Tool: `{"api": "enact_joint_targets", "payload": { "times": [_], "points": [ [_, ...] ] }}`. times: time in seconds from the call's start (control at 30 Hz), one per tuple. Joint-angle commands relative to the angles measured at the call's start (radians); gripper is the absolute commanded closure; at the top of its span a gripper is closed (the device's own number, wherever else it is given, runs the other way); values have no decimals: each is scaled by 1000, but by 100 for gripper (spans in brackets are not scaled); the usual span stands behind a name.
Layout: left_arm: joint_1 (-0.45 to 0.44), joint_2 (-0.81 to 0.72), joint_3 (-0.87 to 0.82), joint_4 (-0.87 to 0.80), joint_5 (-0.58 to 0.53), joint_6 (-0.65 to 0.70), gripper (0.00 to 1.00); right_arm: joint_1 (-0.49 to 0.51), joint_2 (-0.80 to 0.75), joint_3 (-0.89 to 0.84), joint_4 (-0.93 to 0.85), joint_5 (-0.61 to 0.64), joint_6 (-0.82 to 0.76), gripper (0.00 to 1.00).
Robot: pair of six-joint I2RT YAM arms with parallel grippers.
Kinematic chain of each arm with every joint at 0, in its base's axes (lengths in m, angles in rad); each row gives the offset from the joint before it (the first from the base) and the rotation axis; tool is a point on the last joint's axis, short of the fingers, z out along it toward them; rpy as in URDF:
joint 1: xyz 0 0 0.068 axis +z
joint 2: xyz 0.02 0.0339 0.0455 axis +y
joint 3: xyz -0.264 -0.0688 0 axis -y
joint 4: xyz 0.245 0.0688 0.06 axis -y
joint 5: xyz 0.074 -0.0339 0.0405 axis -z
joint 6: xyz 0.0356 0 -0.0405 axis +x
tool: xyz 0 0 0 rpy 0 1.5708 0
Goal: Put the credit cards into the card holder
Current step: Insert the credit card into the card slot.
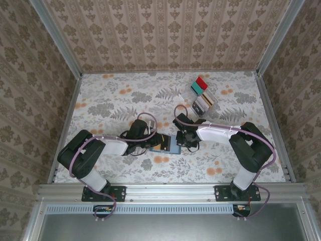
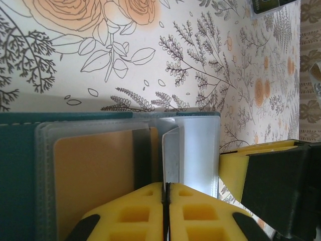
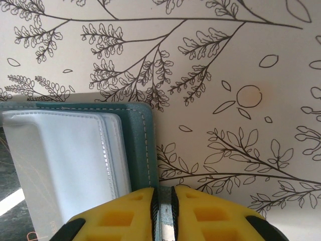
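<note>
From where I stand, the small dark teal two-panel card holder (image 1: 169,146) lies open on the floral-printed table (image 1: 115,100), midway between the two arms; its pale clear sleeves face up, and a flat tan-brown card (image 2: 95,175) already sits inside one sleeve on the left panel, with a dark strip showing at its inner edge. The left gripper (image 2: 166,211) has its yellow fingers pressed together over the middle of the holder, right where a clear sleeve leaf stands up; whether that leaf is actually pinched between them I cannot tell, as the contact is hidden. The right gripper (image 3: 164,213) is partly open at the stitched teal edge of the holder's other panel. Well apart, toward the far right, a clear plastic tray (image 1: 203,95) holds red and teal pieces and what look like more cards standing on edge. I judge the step in hand to be seating a card in its slot while the holder is about to be steadied; the next move, I think, calls for the left arm to let go and fetch another card, the right one holding the wallet flat so it does not slide or fold shut.
</note>
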Motion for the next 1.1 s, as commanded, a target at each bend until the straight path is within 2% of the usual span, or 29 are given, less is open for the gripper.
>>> {"api": "enact_joint_targets", "payload": {
  "times": [0.0, 0.37, 0.6, 1.07],
  "points": [
    [-21, 25, 31, -86, -10, 15, 88, -5, 59, -38, 15, 9, 20, 81],
    [-49, 19, 123, -277, -44, 103, 74, -3, 60, -39, 19, 6, 23, 81],
    [-75, 20, 181, -345, -51, 144, 60, -3, 64, -37, 26, 0, 23, 81],
    [-93, 51, 239, -355, -2, 148, 57, -6, 62, -62, 100, -57, 56, 85]
  ]
}}
